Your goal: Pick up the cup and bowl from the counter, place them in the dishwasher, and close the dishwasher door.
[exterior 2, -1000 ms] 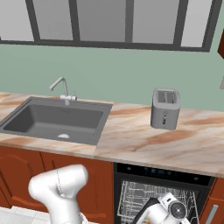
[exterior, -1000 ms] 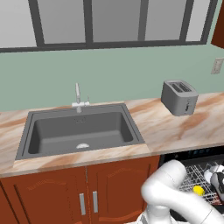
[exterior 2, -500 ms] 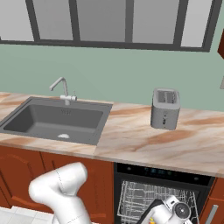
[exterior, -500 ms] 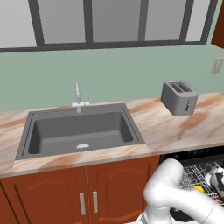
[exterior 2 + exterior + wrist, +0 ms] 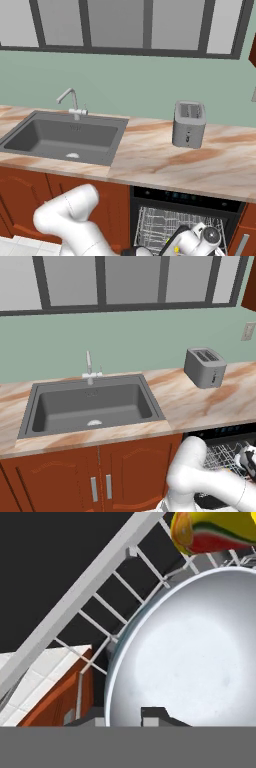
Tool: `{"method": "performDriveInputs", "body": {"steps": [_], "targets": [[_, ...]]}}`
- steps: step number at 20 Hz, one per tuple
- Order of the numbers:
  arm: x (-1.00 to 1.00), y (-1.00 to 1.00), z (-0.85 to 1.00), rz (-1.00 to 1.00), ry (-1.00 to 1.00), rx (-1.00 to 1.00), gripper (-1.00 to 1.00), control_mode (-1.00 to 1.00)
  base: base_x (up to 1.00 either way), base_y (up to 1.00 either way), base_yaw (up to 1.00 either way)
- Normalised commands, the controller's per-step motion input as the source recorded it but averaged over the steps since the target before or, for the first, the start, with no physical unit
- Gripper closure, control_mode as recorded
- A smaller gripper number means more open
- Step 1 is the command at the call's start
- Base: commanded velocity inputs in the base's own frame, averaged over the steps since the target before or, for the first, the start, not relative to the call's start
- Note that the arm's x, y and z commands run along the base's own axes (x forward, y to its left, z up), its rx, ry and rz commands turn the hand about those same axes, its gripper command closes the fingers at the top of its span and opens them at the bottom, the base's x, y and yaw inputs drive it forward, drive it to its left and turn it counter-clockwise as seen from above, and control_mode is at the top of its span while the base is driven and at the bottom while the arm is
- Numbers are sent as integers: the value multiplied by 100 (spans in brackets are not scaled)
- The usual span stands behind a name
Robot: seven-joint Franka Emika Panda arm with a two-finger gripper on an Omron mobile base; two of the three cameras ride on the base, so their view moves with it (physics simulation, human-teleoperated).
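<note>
Bowl (image 5: 190, 657): round, white with a pale blue rim, upright, hollow facing my hand camera; it sits among the white wire rack bars.
Cup (image 5: 215, 529): bright yellow, lying just beyond the bowl's far rim (a red and green band shows on its side; contact with the bowl I cannot tell).
Dishwasher (image 5: 186, 220): black, built in under the counter, white wire racks in plain sight, control lights along its top strip.
Counter (image 5: 200, 401): pinkish-beige marble look with brown veins, over red-brown cabinets.
</note>
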Motion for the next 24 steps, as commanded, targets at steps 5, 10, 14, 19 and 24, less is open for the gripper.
{"method": "performDriveInputs", "body": {"steps": [5, 10, 14, 19, 24], "targets": [[7, -7, -49, 0, 0, 0, 100, -100, 0, 0, 0], [1, -6, -59, 1, -1, 0, 100, -100, 0, 0, 0], [0, -6, -68, 7, -4, 0, 100, -100, 0, 0, 0], [0, -2, -71, 9, -5, 0, -100, -100, 0, 0, 0], [-11, 0, -57, 11, -10, 0, -100, -100, 0, 0, 0]]}}
